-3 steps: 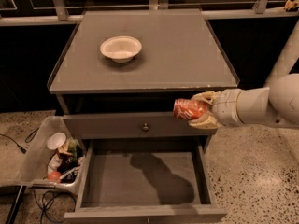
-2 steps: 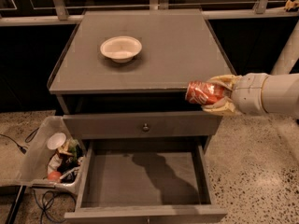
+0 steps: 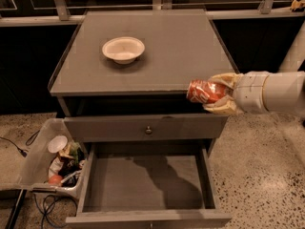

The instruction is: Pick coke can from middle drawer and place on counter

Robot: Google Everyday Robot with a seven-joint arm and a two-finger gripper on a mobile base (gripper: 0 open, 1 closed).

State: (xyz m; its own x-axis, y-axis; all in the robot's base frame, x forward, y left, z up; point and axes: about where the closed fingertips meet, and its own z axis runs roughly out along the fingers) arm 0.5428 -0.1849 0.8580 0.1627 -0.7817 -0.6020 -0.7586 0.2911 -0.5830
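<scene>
The red coke can [image 3: 204, 91] lies on its side in my gripper [image 3: 220, 94], whose yellowish fingers [image 3: 224, 79] are shut on it. I hold it at the counter's front right corner, just at the height of the front rim. The counter [image 3: 171, 51] is a flat grey top. The middle drawer [image 3: 145, 178] is pulled open below, its grey floor bare. My white arm reaches in from the right.
A white bowl [image 3: 123, 49] sits on the counter, left of centre. A closed drawer front with a round knob [image 3: 148, 129] is above the open drawer. A bin of clutter [image 3: 52, 161] stands on the floor at left. Light grey railing runs behind.
My gripper with the coke can has risen from in front of the top drawer to the level of the counter's front right edge and moved slightly right.
</scene>
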